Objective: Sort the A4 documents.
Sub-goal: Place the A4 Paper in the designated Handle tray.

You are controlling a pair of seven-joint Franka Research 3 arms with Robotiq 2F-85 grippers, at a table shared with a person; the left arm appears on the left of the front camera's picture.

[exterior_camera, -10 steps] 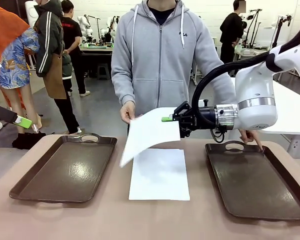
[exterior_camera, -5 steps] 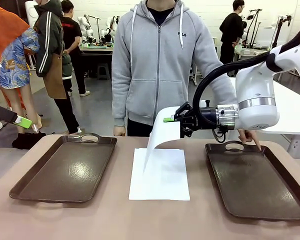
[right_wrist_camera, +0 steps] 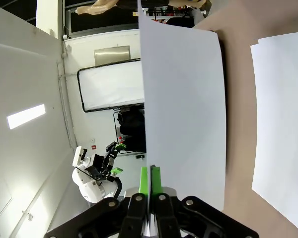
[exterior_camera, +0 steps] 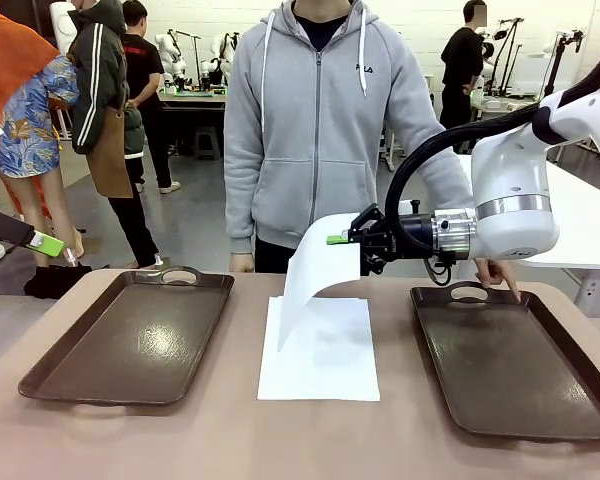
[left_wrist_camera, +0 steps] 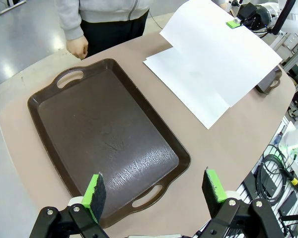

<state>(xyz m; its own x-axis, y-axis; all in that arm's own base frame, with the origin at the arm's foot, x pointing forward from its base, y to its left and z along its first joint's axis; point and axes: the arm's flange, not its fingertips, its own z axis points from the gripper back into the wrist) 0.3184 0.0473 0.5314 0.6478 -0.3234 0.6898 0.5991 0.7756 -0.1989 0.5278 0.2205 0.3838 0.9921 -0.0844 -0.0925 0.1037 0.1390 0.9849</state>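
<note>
Left tray (exterior_camera: pixel 130 335): you see its dark brown floor bare from rim to rim.
Right tray (exterior_camera: pixel 515 365): its floor is bare too; the person's hand (exterior_camera: pixel 500 272) rests at its far handle.
Trays, count: two, one at each side of the table (exterior_camera: pixel 230 430).
Held sheet (exterior_camera: pixel 315 270): one white A4 document hangs in the air between the trays. Its top edge is pinched and its lower end curls down over the flat paper.
Flat paper (exterior_camera: pixel 320 360): it lies on the table between the trays and touches neither. In the right wrist view a second edge shows slightly offset at one corner, so there seem to be at least two layers. You cannot count them exactly.
Right fingers (exterior_camera: pixel 335 239): closed on the held sheet's top edge, above the far middle of the table.
Left fingers (left_wrist_camera: pixel 95 191): spread wide and holding nothing, hovering over the near end of the left tray.
</note>
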